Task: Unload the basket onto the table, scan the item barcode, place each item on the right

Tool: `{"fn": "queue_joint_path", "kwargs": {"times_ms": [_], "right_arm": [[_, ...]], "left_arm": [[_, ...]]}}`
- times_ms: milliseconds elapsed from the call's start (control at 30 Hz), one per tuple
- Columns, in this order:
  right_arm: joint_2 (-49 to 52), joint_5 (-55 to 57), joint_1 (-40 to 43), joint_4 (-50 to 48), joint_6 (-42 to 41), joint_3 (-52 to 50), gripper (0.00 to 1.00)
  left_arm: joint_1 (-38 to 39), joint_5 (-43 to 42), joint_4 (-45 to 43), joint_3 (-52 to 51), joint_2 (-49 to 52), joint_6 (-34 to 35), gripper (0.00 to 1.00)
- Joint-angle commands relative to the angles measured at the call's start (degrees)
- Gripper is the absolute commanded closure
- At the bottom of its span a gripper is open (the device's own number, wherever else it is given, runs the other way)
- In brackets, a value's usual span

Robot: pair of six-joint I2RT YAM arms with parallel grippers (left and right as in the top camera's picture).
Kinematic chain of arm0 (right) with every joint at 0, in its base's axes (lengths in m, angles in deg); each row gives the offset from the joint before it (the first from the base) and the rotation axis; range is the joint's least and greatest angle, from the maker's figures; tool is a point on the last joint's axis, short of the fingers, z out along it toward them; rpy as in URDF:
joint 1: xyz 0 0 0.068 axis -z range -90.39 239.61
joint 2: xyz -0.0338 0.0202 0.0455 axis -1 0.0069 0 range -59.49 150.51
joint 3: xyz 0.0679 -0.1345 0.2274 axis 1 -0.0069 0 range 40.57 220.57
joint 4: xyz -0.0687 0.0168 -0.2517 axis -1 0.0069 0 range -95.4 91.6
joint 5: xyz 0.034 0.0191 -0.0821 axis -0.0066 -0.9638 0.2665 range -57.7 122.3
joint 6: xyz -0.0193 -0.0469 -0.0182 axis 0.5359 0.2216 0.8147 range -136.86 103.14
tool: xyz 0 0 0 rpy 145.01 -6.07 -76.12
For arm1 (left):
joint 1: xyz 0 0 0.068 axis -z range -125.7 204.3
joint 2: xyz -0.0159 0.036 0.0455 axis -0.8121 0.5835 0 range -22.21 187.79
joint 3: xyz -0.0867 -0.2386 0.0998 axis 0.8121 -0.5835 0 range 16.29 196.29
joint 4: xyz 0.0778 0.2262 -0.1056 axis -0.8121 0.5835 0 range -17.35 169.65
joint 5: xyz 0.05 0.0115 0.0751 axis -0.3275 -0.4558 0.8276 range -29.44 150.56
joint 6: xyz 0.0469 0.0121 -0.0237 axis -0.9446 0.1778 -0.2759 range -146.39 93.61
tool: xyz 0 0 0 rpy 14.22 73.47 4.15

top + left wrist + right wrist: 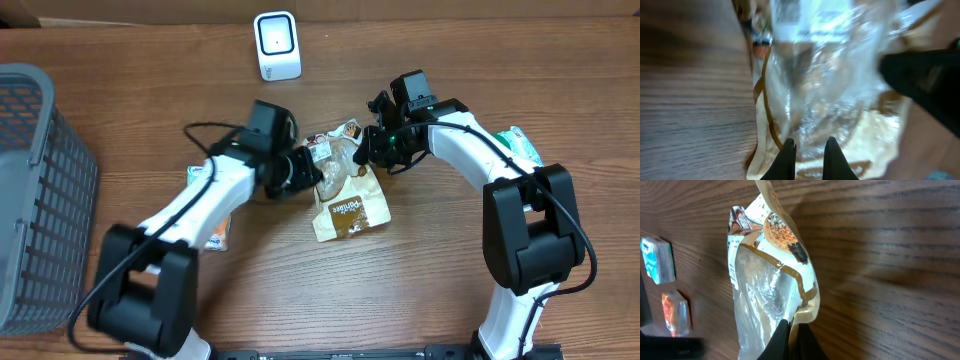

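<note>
The right gripper is clamped onto the snack bag (350, 205), the left gripper (810, 152) shut above it, mid-table (420, 280) below the white scanner (277, 45). Brown label text is too blurry to read.

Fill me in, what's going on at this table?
Both arms are at the same snack bag in the middle of the table. The right tool is shut on one edge of it, and the left tool looks closed above the clear plastic at the opposite side. The white scanner stands apart toward the far edge, and the bag has not yet been brought in front of it.
</note>
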Motion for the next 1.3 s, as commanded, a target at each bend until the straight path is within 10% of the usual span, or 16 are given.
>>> {"fn": "queue_joint_path", "kwargs": {"times_ms": [0,233,433,1267], "right_arm": [[0.2,-0.9,0.1,0.5,0.3,0.7,0.96],[0.2,-0.9,0.1,1.4,0.3,0.7,0.96],[0.2,-0.9,1.2,5.4,3.0,0.7,0.55],[2.6,-13.6,0.7,-10.0,-5.7,-14.7,0.48]], "left_arm": [[1.1,3.1,0.4,-0.6,3.3,4.5,0.96],[2.6,5.7,0.2,-0.6,6.4,5.3,0.96],[2.7,7.1,0.0,-0.6,6.4,5.4,0.96],[3.3,7.2,0.0,-0.6,6.4,5.3,0.96]]}}
